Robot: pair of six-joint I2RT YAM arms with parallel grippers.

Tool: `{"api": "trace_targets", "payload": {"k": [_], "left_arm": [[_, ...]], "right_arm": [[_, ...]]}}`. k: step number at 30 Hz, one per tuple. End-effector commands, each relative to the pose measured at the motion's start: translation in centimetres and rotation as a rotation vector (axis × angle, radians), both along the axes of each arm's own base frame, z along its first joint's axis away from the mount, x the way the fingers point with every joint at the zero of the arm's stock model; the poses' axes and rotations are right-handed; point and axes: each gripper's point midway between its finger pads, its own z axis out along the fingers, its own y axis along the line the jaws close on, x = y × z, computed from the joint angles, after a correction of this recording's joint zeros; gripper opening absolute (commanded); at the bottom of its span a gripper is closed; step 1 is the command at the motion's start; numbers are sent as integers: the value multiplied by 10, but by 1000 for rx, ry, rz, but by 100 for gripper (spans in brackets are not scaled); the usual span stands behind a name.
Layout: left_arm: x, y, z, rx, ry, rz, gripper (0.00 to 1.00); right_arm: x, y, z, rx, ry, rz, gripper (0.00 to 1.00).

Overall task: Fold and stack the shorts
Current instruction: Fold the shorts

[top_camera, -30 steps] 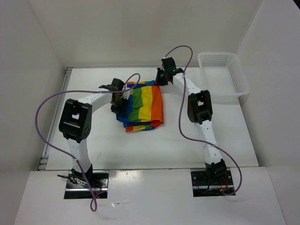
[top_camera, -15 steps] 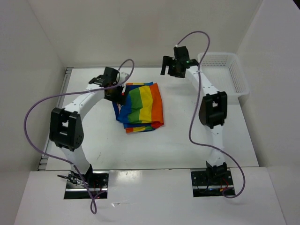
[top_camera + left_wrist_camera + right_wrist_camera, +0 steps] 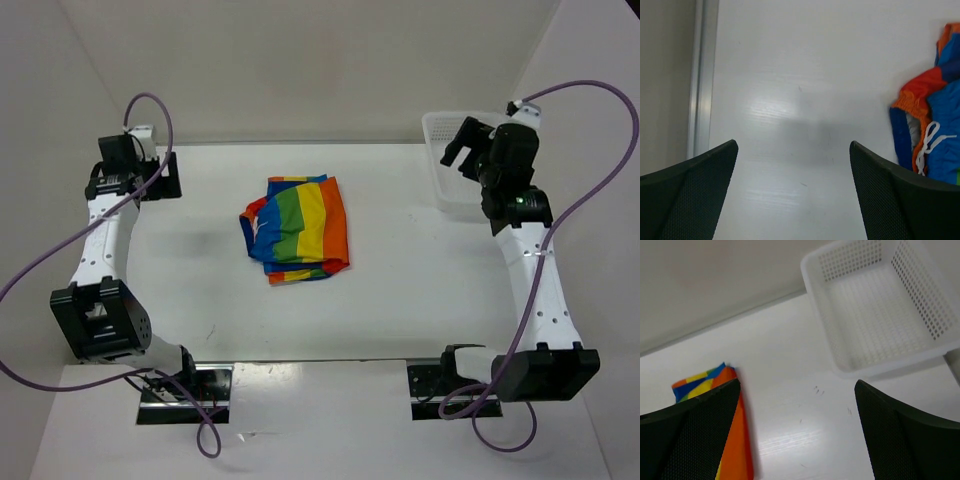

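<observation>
The shorts (image 3: 296,228) lie folded in a compact rainbow-striped bundle in the middle of the table, free of both grippers. Far off at the back left corner, my left gripper (image 3: 163,177) is open. In its wrist view the left gripper (image 3: 794,150) holds only bare table between its fingers, and the shorts (image 3: 932,130) show their white drawstring at the right edge. My right gripper (image 3: 462,146) is raised at the back right, open. In the right wrist view the right gripper (image 3: 797,390) is empty, with the shorts (image 3: 744,450) at lower left.
A white mesh basket (image 3: 447,196) stands at the back right, partly hidden behind the right arm; the basket (image 3: 835,340) looks empty in the right wrist view. White walls enclose the table on three sides. A metal rail (image 3: 702,75) runs along the left edge.
Both grippers opened and let go of the shorts. The left arm swung out to the back left corner and the right arm rose toward the basket. The shorts stayed folded in place.
</observation>
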Motion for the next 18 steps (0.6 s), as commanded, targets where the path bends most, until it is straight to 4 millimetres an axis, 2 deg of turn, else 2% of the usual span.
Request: {"api": "trace_targets", "payload": {"k": [1, 4, 5, 7, 8, 9, 18], "left_arm": [[-6, -3, -8, 22, 27, 8, 99], [-8, 0, -3, 38, 10, 24, 99], [-7, 2, -1, 46, 1, 31, 99], [-8, 3, 3, 54, -7, 40, 99], [-10, 5, -2, 58, 5, 48, 99], [-10, 5, -4, 58, 5, 48, 99], [-16, 2, 0, 56, -14, 41, 99]], "right_arm": [[0, -6, -38, -24, 93, -39, 100], [-6, -5, -60, -17, 156, -41, 100], [-9, -5, -58, -17, 156, -41, 100], [-13, -5, -68, -17, 176, -41, 100], [-15, -5, -63, -17, 161, -41, 100], [-18, -5, -66, -17, 165, -41, 100], [-23, -3, -69, -21, 163, -26, 100]]}}
